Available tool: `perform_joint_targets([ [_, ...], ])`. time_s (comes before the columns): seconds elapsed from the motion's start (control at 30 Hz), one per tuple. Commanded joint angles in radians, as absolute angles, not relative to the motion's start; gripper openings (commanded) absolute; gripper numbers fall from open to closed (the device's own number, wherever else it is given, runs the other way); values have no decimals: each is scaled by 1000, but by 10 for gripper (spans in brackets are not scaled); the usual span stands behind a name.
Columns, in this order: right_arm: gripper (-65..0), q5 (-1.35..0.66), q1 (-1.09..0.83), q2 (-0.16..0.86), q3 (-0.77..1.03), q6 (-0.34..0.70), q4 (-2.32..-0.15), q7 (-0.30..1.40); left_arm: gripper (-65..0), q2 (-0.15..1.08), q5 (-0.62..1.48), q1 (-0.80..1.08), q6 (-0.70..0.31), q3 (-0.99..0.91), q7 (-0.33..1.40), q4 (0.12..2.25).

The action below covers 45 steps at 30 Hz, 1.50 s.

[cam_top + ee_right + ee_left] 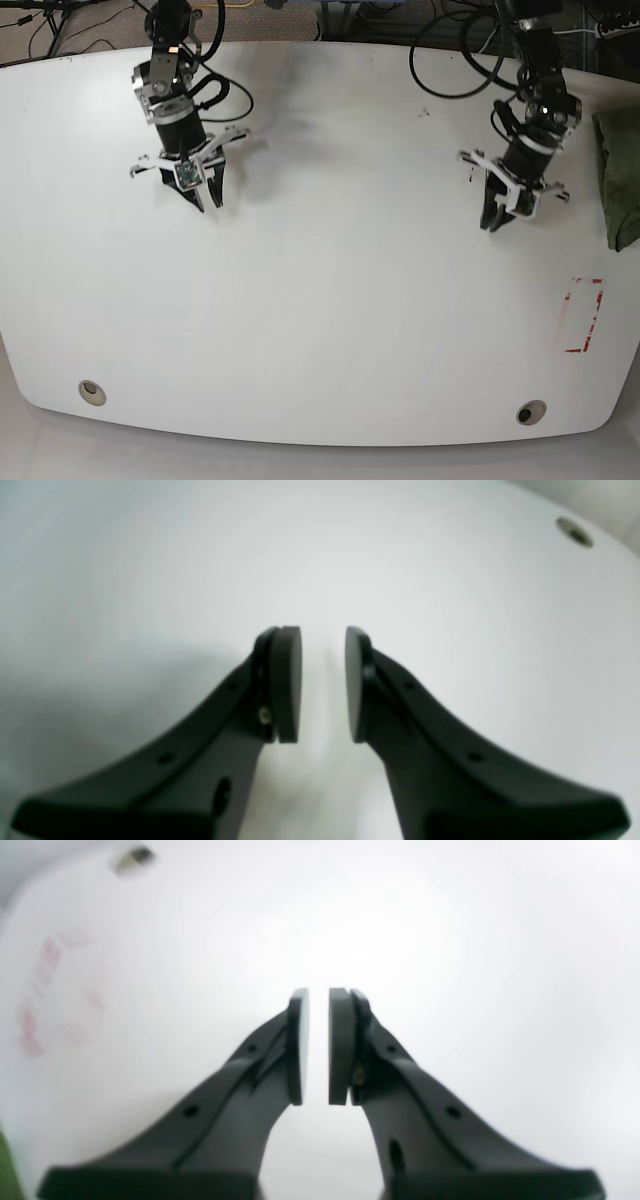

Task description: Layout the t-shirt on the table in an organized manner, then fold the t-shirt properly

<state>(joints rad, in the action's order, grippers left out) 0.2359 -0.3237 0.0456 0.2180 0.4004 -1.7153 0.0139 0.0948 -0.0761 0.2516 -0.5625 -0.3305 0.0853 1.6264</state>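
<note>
The olive-green t-shirt [619, 176] lies bunched at the table's far right edge; a green sliver of it shows in the left wrist view [7, 1165]. The white table [330, 300] is bare under both arms. My left gripper [491, 224] hangs over the table to the left of the shirt, apart from it. Its pads [319, 995] stand almost together with a thin gap and hold nothing. My right gripper [207, 202] hangs over the table's back left, far from the shirt. Its pads [323, 632] stand slightly apart and hold nothing.
A red-and-white tape rectangle [584, 315] is marked near the right front and shows blurred in the left wrist view [37, 990]. Two grommet holes sit near the front edge, one on the left [92, 392] and one on the right [531, 412]. Cables lie behind the table.
</note>
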Motion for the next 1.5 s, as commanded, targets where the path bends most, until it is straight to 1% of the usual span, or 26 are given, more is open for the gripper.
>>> perform_joint_targets([
  [0.0, -512, 220, -414, 42, 216, 401, -1796, -21, -601, 105, -61, 332, -550, -340, 59, 1724],
  [0.2, -512, 91, -621, 42, 216, 404, -1883, -22, -606, 45, -59, 573, -552, -341, 62, 1867],
  [0.37, -512, 38, -769, 50, 216, 406, -1928, -22, -606, 30, -59, 754, -552, -343, 62, 1936],
  [0.47, -512, 21, -843, 51, 214, 407, -1934, -24, -606, 28, -59, 840, -552, -358, 62, 1951],
  [0.6, -514, -31, -949, 50, 216, 407, -1934, -25, -607, -4, -58, 957, -553, -400, 62, 1951],
  [0.83, -514, -79, -1110, 50, 209, 407, -1931, -25, -607, -31, -59, 1096, -553, -441, 64, 1906],
  [0.93, -514, -77, -1153, 47, 205, 407, -1890, -24, -607, -28, -59, 1118, -553, -438, 64, 1837],
  [1.07, -514, -76, -1159, 50, 173, 407, -1796, -24, -607, -28, -59, 1099, -553, -433, 62, 1704],
  [1.27, -514, -76, -1081, 73, 156, 407, -1547, -38, -606, -5, -62, 974, -555, -386, 58, 1402],
  [1.33, -514, -74, -1030, 71, 156, 407, -1428, -82, -606, 22, -61, 898, -553, -354, 53, 1256],
  [1.47, -514, -74, -944, 74, 160, 407, -1259, -148, -604, 42, -62, 785, -549, -318, 12, 1046],
])
